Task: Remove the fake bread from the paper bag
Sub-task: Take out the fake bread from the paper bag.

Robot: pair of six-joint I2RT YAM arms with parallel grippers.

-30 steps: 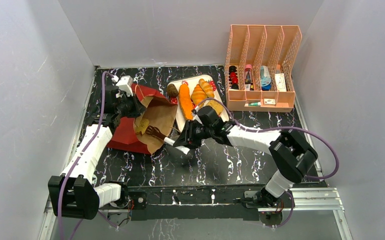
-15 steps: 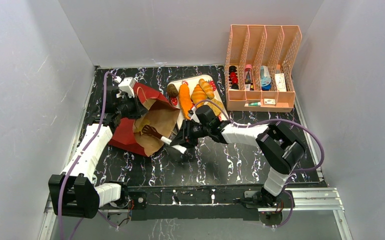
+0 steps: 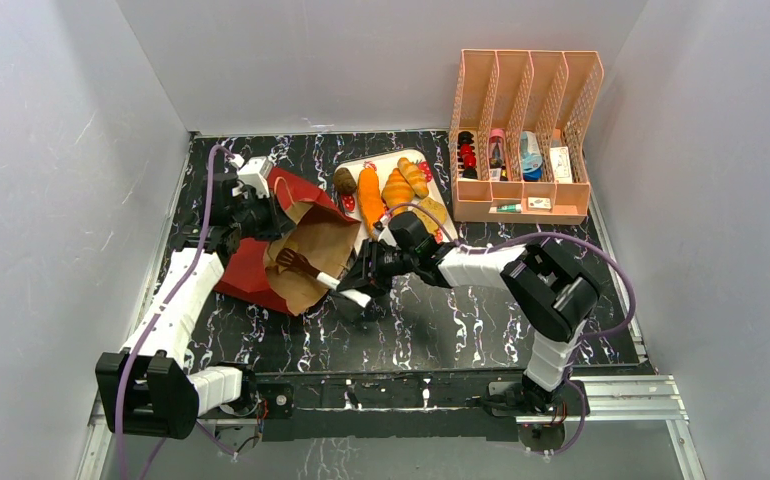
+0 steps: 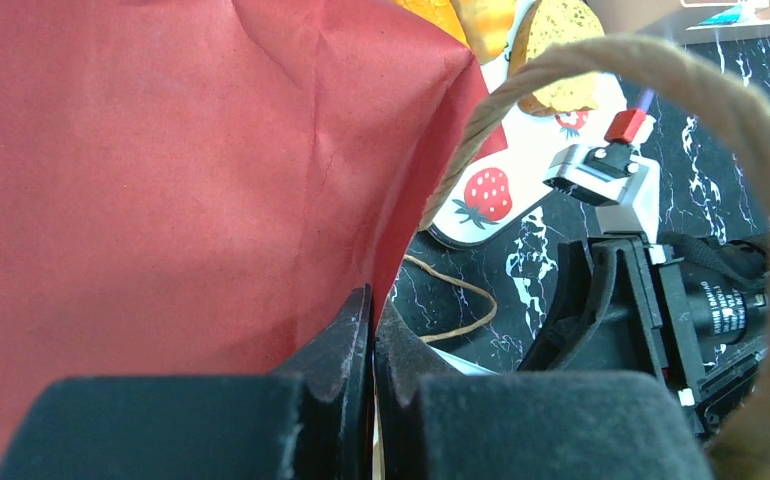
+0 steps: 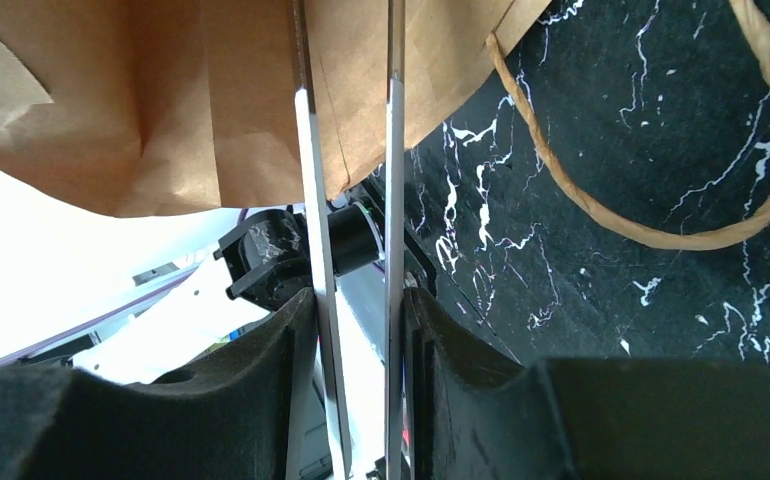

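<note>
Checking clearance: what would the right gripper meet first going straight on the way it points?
The right gripper would probably meet the paper bag at its open brown mouth, where the tips of its tongs sit; depth inside is unclear.

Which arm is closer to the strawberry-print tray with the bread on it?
Right. The right arm holds metal tongs just in front of the tray; the left arm pinches the paper bag farther off, to the tray's left.

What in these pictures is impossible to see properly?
- Top view: any bread inside the brown-and-red paper bag; its folds hide it.
- Right wrist view: tips of the metal tongs, inside the bag.
- Left wrist view: the bag's inside, behind red paper the left hand pinches.
- Top view: items in the peach slotted organiser, too small.
</note>
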